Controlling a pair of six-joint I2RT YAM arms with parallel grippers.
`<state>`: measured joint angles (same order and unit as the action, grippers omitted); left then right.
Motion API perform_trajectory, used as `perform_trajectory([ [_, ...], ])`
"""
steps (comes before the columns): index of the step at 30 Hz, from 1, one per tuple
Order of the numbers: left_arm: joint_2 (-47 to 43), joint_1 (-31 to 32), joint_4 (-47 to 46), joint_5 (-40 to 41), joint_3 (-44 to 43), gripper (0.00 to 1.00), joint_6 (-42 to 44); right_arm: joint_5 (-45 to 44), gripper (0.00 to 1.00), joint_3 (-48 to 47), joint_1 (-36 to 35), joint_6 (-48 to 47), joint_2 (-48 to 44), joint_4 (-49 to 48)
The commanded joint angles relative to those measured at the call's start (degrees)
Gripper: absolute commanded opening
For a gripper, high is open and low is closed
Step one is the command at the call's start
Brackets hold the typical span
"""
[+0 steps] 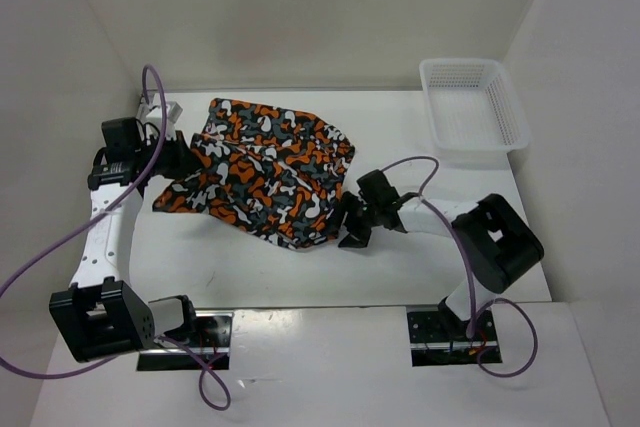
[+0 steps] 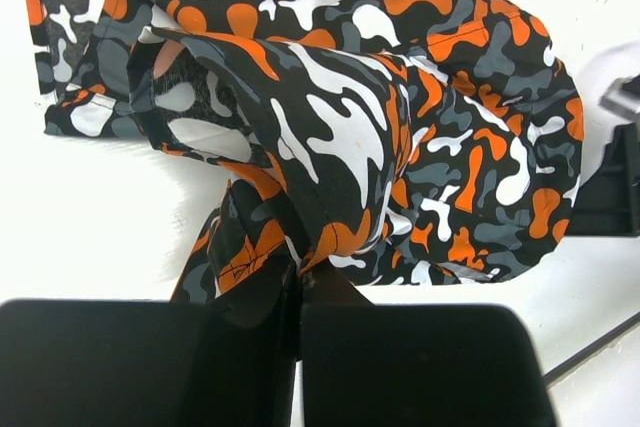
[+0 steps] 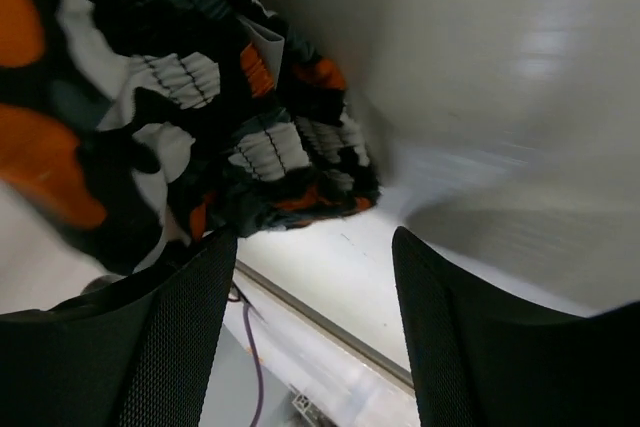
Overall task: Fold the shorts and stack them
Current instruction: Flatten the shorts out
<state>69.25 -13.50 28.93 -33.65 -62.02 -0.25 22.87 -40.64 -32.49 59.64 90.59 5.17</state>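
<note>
The camouflage shorts [image 1: 265, 172] lie crumpled on the white table, spread from the middle toward the left. My left gripper [image 1: 178, 159] is at their left edge, shut on a pinch of the fabric [image 2: 290, 247], which rises into the jaws in the left wrist view. My right gripper [image 1: 348, 225] is at the shorts' lower right corner, open, with nothing between its fingers. In the right wrist view the shorts' hem [image 3: 290, 162] lies just above and left of the open fingers [image 3: 185, 327].
A white mesh basket [image 1: 472, 107] stands at the back right of the table [image 1: 250, 267]. White walls enclose the table at the left, back and right. Purple cables loop near both arm bases.
</note>
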Motion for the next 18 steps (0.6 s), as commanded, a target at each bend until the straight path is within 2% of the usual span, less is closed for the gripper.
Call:
perform_trajectory([
  [1, -1.0, -0.4, 0.0, -1.9, -0.7, 0.0, 0.3, -0.5, 0.69, -2.4, -2.4, 2.7, 4.3, -7.1],
  [4, -1.0, -0.4, 0.0, -1.9, -0.7, 0.0, 0.3, -2.1, 0.61, -4.4, -2.4, 4.0, 8.0, -7.9],
  [7, -1.0, -0.9, 0.5, -1.9, -0.7, 0.0, 0.3, -7.6, 0.34, -6.0, -2.4, 4.0, 8.0, -5.8],
  [8, -1.0, -0.9, 0.5, -1.9, -1.3, 0.0, 0.3, -9.8, 0.15, -6.8, -2.4, 4.0, 7.5, -5.1],
  [10, -1.0, -1.4, 0.5, -2.4, -1.3, 0.0, 0.3, -11.7, 0.0, -8.0, -1.1, 3.2, 6.7, -2.8],
  [14, 1.0, -2.0, -0.8, -3.0, -1.3, 0.0, 0.3, -16.3, 0.0, -10.9, 0.6, 0.3, 3.5, 1.4],
  [18, 5.6, -2.0, -6.6, -3.6, -2.9, 0.0, 0.3, -18.4, 0.0, -15.0, 4.6, -3.2, 0.7, 5.0],
])
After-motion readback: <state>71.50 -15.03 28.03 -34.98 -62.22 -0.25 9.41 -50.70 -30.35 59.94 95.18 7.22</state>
